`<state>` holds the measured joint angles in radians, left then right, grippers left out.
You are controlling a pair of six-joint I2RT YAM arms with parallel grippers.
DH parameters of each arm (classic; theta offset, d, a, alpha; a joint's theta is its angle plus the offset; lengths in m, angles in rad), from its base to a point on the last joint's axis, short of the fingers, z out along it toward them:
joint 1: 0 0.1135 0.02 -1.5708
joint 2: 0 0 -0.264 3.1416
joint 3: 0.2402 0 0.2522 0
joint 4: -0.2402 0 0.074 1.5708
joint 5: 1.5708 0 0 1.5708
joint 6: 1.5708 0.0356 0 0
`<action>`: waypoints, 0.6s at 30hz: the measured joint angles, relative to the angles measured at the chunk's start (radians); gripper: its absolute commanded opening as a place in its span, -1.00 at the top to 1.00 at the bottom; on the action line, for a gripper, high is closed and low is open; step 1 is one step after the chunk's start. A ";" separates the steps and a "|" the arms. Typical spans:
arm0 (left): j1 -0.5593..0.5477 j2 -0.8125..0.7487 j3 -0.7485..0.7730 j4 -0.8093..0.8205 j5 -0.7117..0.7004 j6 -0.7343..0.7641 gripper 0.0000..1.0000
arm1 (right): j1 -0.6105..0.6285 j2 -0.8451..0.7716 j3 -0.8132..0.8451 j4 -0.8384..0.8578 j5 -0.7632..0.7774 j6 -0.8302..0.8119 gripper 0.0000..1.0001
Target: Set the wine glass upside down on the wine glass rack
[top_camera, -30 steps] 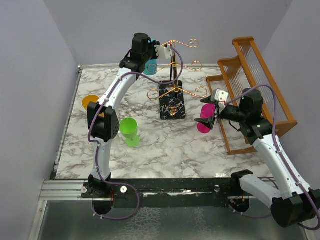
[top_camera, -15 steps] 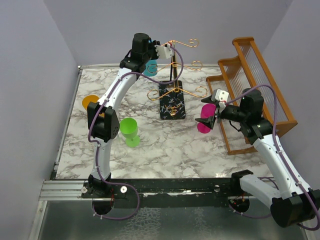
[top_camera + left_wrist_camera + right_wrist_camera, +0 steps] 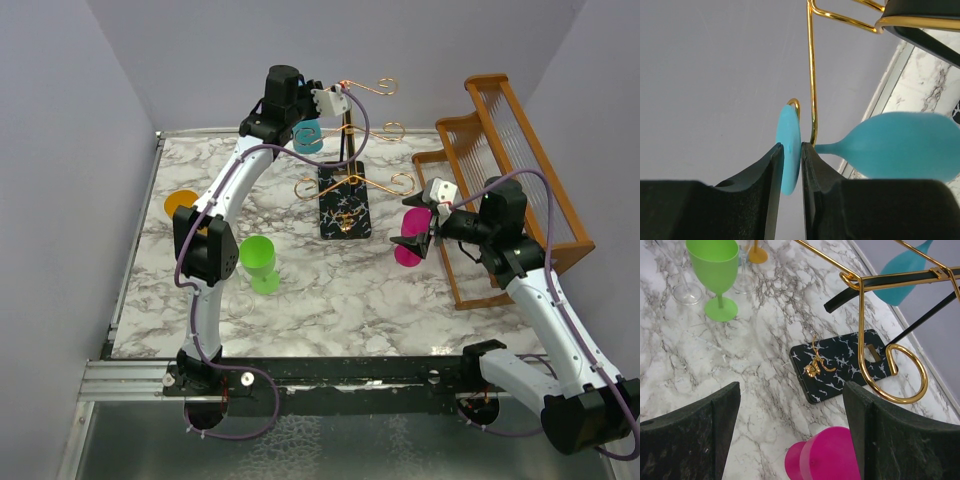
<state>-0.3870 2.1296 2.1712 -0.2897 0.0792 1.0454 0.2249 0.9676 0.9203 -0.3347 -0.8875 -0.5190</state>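
White-grey marbled surface [image 3: 330, 290], black speckled rectangular base [image 3: 343, 205] of a gold wire rack toward 12 o'clock, upright green plastic wine glass [image 3: 258, 256] at 8, orange glass [image 3: 178, 201] at 9, magenta glass [image 3: 408, 251] at 3, brown wooden slatted rack [image 3: 486, 80] at 2

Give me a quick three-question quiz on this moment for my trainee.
1. True or false: the green glass stands upright on the table.
2. Which glass shows between the open right fingers in the right wrist view?
3. The left fingers pinch the teal glass by its: A bowl, B stem, C foot.
Key: 1 true. 2 the pink glass. 3 C.
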 measured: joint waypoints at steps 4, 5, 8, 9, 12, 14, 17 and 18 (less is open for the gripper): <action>-0.001 -0.005 0.000 -0.016 0.014 -0.021 0.51 | -0.001 0.001 -0.003 0.000 0.000 0.000 -0.65; -0.001 -0.005 0.000 -0.020 0.017 -0.024 0.50 | -0.002 0.001 -0.003 0.000 0.000 0.000 -0.65; -0.001 -0.005 0.000 -0.036 0.032 -0.039 0.50 | -0.003 0.001 -0.004 0.000 0.000 0.000 -0.65; -0.001 -0.005 0.000 -0.036 0.037 -0.043 0.49 | -0.003 0.001 -0.004 0.001 0.000 0.000 -0.65; -0.001 -0.007 0.000 -0.037 0.047 -0.056 0.49 | -0.003 0.001 -0.005 0.003 0.000 0.000 -0.65; -0.001 -0.010 0.000 -0.040 0.053 -0.066 0.49 | -0.003 0.001 -0.005 0.006 0.000 0.000 -0.65; -0.001 -0.019 0.000 -0.042 0.063 -0.080 0.46 | -0.003 0.001 -0.005 0.006 0.000 0.000 -0.65; -0.001 -0.023 0.001 -0.043 0.068 -0.085 0.44 | -0.003 0.001 -0.005 0.007 0.000 0.000 -0.65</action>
<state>-0.3882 2.1071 2.1719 -0.3328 0.1467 0.9600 0.2222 0.9688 0.9150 -0.3279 -0.8875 -0.5186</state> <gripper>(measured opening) 0.258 0.826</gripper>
